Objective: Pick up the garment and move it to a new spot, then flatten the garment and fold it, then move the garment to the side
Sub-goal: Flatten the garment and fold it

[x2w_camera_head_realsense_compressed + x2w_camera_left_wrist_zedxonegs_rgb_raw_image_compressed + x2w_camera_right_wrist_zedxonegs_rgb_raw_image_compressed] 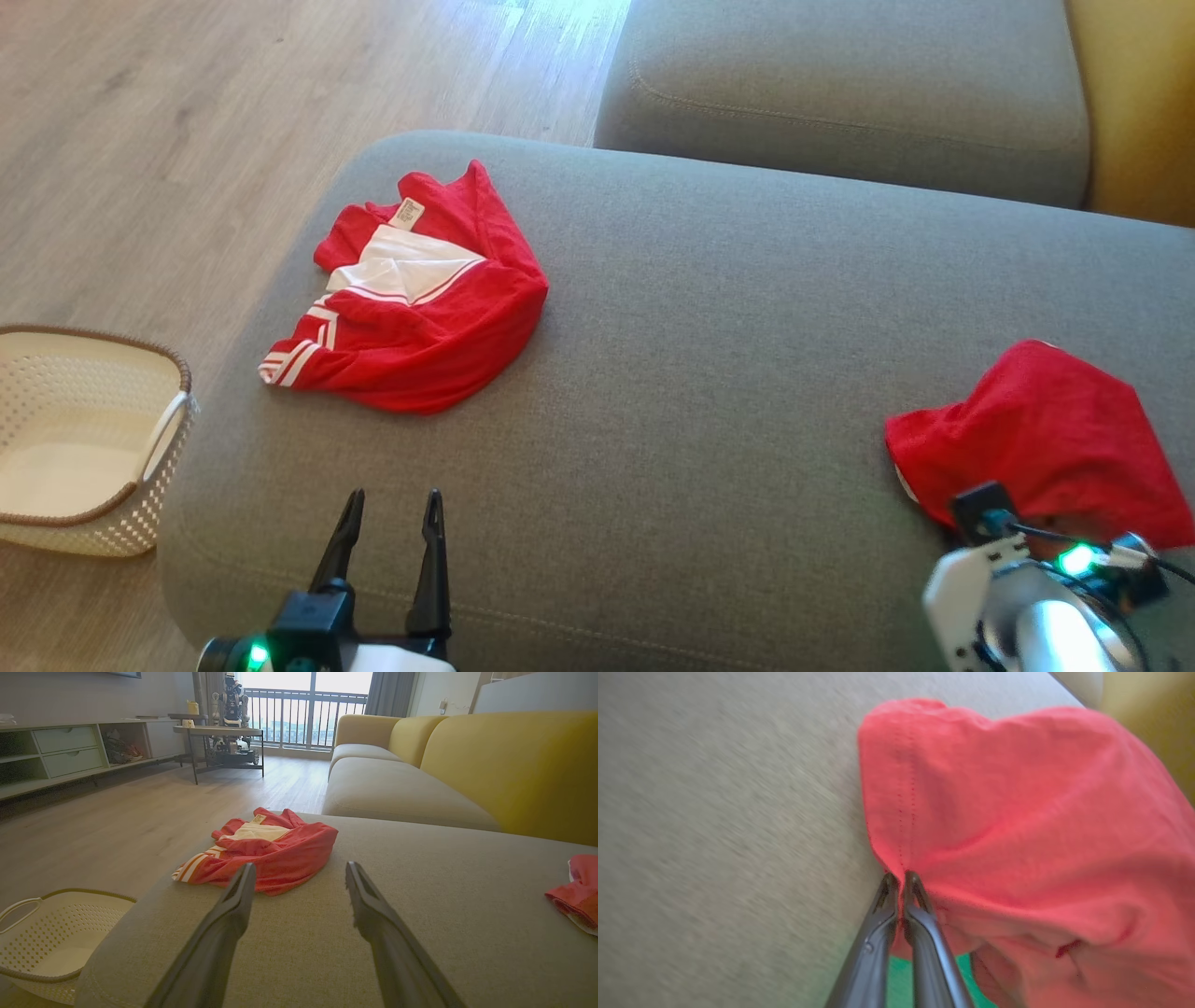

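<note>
A red garment [1046, 439] is bunched at the right end of the grey sofa cushion [709, 373]. My right gripper [899, 877] is shut on its edge, pinching a fold of red cloth [1017, 812] by a stitched seam. In the head view the right wrist [1027, 579] sits at the garment's near edge, the fingers hidden by cloth. The left wrist view catches the same garment [577, 891] at its right edge. Near the cushion's front edge my left gripper [393, 499] stands open and holds nothing, its fingers [243, 891] apart.
Another red garment with white panel and stripes [411, 299] lies crumpled on the cushion's far left part. A cream perforated basket [84, 439] stands on the wooden floor left of the sofa. More grey seat cushions [840, 84] and yellow backrests [514, 765] lie beyond.
</note>
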Tool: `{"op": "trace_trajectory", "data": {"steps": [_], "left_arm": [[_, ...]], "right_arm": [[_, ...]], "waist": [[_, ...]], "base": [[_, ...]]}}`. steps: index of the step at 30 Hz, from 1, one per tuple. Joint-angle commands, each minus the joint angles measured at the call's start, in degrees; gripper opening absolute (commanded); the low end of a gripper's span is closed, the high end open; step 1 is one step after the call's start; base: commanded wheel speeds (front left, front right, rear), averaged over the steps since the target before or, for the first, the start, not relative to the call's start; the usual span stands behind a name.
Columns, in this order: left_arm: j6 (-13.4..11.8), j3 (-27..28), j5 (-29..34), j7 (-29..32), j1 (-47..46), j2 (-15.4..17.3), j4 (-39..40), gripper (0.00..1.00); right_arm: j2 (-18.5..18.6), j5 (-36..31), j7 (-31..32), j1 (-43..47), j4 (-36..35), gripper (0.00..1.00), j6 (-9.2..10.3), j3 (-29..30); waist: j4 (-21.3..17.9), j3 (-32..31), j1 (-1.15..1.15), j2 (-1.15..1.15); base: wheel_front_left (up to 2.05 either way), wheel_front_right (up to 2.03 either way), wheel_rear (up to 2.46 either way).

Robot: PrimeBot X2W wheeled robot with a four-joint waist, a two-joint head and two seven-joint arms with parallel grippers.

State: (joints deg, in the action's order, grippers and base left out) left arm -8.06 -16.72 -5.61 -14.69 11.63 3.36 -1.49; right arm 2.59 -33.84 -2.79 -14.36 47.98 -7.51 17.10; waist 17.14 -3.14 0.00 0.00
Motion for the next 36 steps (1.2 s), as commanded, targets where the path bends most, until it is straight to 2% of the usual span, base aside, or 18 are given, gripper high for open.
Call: {"op": "trace_trajectory", "data": {"steps": [1,3,6,9,14,17,20,24,27,31,32,36], "left_arm": [[-0.29,1.95,0.03,-0.30,-2.64,-0.48,2.06,1.00],[-0.40,2.04,-0.08,-0.30,-2.59,-0.48,2.04,1.00],[-0.41,1.80,-0.17,-0.30,-2.70,-0.48,1.95,1.00],[-0.43,1.60,-0.14,-0.30,-2.79,-0.48,1.86,1.00],[-0.67,1.51,-0.22,-0.30,-2.51,-0.48,2.08,1.00],[-0.79,1.29,-0.24,-0.30,-2.42,-0.48,2.15,1.00],[-0.94,0.92,-0.29,-0.30,-2.60,-0.48,2.28,1.00],[-1.14,0.81,-0.34,-0.30,-2.59,-0.48,2.51,1.00],[-1.21,0.80,-0.38,-0.30,-2.59,-0.48,2.53,1.00],[-1.36,0.41,-0.63,-0.30,-3.15,-0.48,2.72,1.00],[-1.36,0.41,-0.63,-0.30,-3.15,-0.48,2.72,1.00],[-1.46,0.14,-0.95,-0.30,-3.75,-0.48,2.97,1.00]], "right_arm": [[0.29,1.24,-2.20,-4.15,-0.83,0.00,0.02,-2.90],[0.29,4.34,-5.61,-5.65,0.04,0.00,0.02,-5.79],[0.29,12.80,-9.75,-7.75,0.67,0.00,0.02,-12.41],[0.29,26.45,-11.53,-9.76,-1.98,0.00,0.02,-22.32],[0.29,49.05,-12.08,-11.62,-13.24,0.00,0.02,-36.04],[0.29,56.17,-12.17,-14.19,-19.11,0.00,0.02,-38.23],[0.29,59.91,-12.19,-16.45,-25.02,0.00,0.02,-35.78],[0.29,60.07,-12.20,-17.67,-30.27,0.00,0.02,-28.29],[0.29,56.06,-12.20,-17.05,-28.74,0.00,0.02,-21.55],[0.29,41.76,-11.09,-14.16,-19.88,0.00,0.02,-9.24],[0.29,41.76,-11.09,-14.16,-19.88,0.00,0.02,-9.24],[0.29,30.23,-6.54,-11.55,-12.19,0.02,0.02,2.55]], "waist": [[-0.09,-0.08,0.00,0.00],[-0.29,-0.24,0.00,0.00],[-0.72,-0.68,0.00,0.00],[-1.16,-1.21,0.00,0.00],[-2.59,-1.75,0.00,0.00],[-3.58,-1.85,0.00,0.00],[-4.39,-1.70,0.00,0.00],[-5.81,-1.37,0.00,0.00],[-7.02,-1.21,0.00,0.00],[-7.90,-0.69,0.00,0.00],[-7.90,-0.69,0.00,0.00],[-8.68,0.44,0.00,0.00]], "base": [[0.00,0.00,0.00],[0.00,0.00,0.00],[0.00,0.00,0.00],[0.00,0.00,0.00],[0.00,0.00,0.00],[0.00,0.00,0.00],[0.00,0.00,0.00],[0.00,0.00,0.00],[0.00,0.00,0.00],[0.00,0.00,0.00],[0.00,0.00,0.00],[0.00,0.00,0.00]]}}
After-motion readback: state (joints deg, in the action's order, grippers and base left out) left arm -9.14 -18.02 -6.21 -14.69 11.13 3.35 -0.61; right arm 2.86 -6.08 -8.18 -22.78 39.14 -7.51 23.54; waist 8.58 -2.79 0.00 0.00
